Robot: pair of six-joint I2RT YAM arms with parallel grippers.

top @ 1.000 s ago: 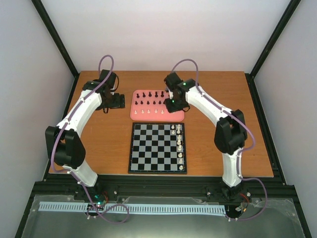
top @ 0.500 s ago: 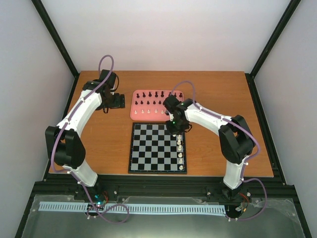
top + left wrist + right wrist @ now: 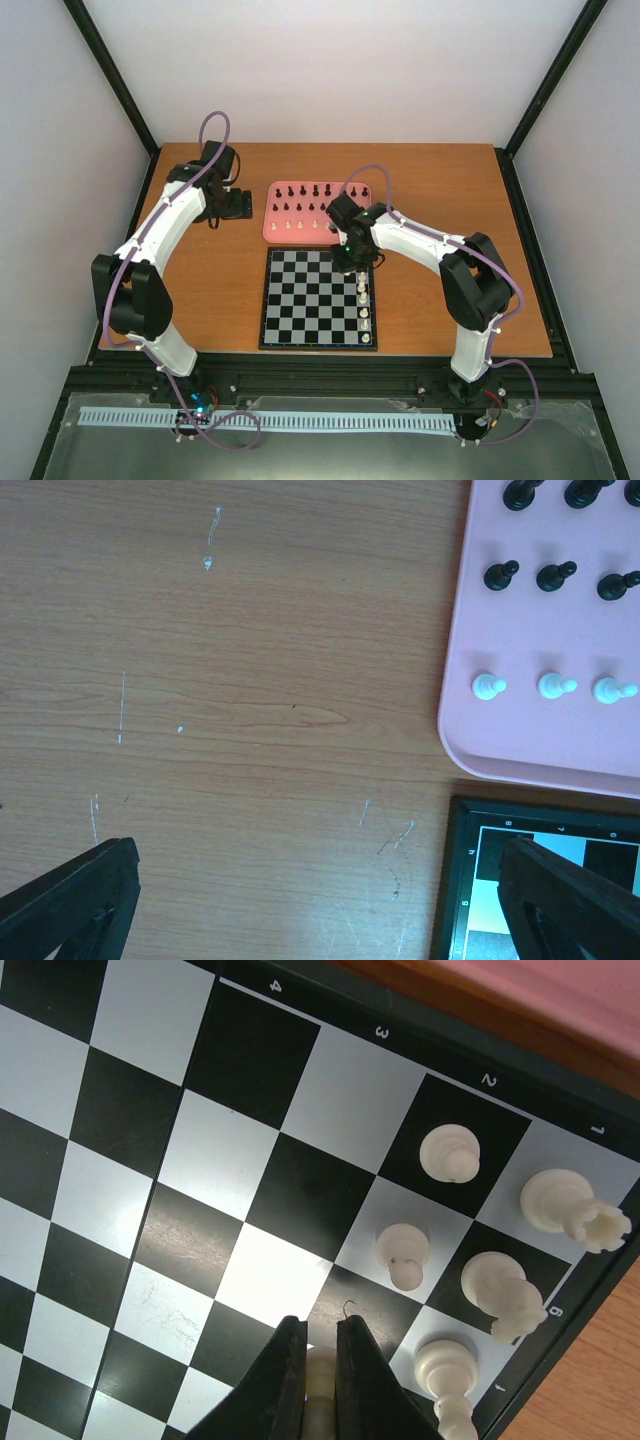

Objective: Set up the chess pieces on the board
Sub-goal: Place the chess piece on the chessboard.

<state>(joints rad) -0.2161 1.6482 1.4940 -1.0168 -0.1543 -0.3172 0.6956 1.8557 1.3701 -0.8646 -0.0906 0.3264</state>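
Hanging over bare worktop [image 3: 225, 310] left of the pink tray [image 3: 500, 745], the left gripper [image 3: 318, 850] has its fingers spread wide with nothing between them. At the tray's near left corner three cream pawns [image 3: 553, 686] stand in a row along the near edge. Six black pieces [image 3: 555, 575] show in two rows behind them in that wrist view. Overhead, the right arm crosses the tray's right end, so a full count cannot be made. The board [image 3: 300, 310] lies just nearer than the tray, at the worktop's middle. At the board's far right corner the right gripper [image 3: 320, 1332] is clamped on one cream piece [image 3: 320, 1375], whose long axis runs along the fingers and points down at the squares. Beside it five cream chessmen stand: two small pawns [image 3: 448, 1152] one file in, and three taller pieces [image 3: 505, 1295] along the right edge.
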